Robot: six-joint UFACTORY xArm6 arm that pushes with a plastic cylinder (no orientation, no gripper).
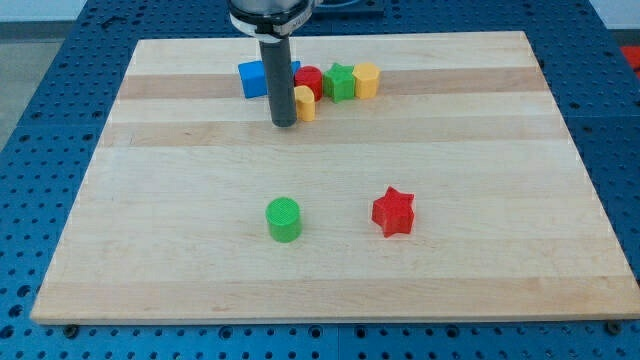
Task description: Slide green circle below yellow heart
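The green circle (284, 219) stands alone on the wooden board, left of centre in the lower half. The yellow heart (306, 104) sits near the view's top, partly hidden behind my rod. My tip (284, 123) rests on the board just left of the yellow heart, touching or nearly touching it, and far above the green circle in the view.
A cluster at the view's top holds a blue block (256, 78), a red block (310, 79), a green star (340, 82) and a yellow hexagon (366, 80). A red star (394, 211) lies right of the green circle. The board's edge (330, 320) runs along the bottom.
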